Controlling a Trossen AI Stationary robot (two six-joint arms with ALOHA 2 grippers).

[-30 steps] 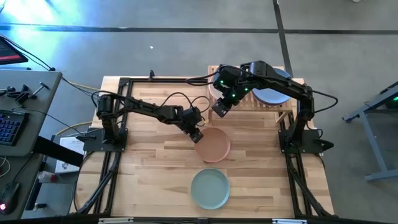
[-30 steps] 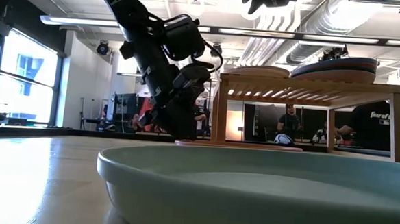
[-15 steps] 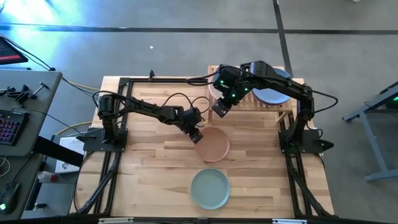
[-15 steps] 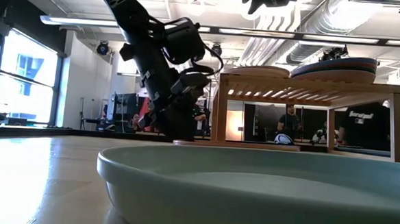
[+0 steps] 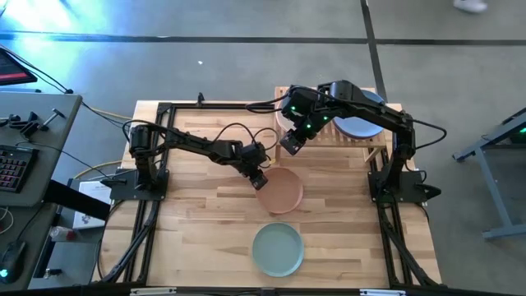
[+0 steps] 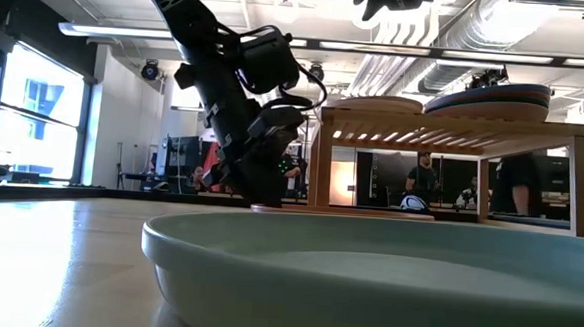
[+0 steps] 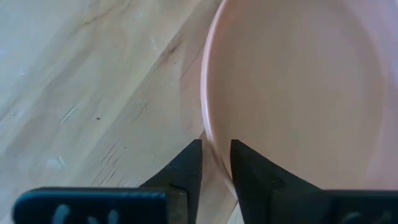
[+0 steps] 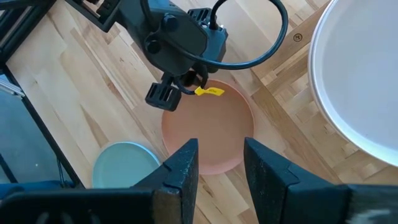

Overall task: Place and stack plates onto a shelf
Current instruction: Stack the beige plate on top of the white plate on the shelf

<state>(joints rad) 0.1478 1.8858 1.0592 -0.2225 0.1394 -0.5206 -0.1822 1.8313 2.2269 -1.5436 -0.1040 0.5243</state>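
The left pincer is down at the middle of the table, its two dark fingers straddling the rim of the salmon plate: in the left wrist view one finger stands outside the rim on the wood and the other just inside the dish, with a narrow gap between them, so the pincer is closing on the rim, though whether the pads already press on it cannot be told. The salmon plate lies flat on the table just in front of the shelf, toward the table's centre. The mint plate lies flat near the front edge of the table, well apart from the salmon one, and fills the foreground of the low view. The shelf, a low rack of pale wooden slats, stands at the back right part of the table; on it rest a white-looking plate at its left end and a light blue plate at its right end, with other plates possibly beneath them, which cannot be told. The right pincer hangs in the air above the left end of the shelf, its fingers apart and holding nothing, looking down on the salmon plate and the left arm.
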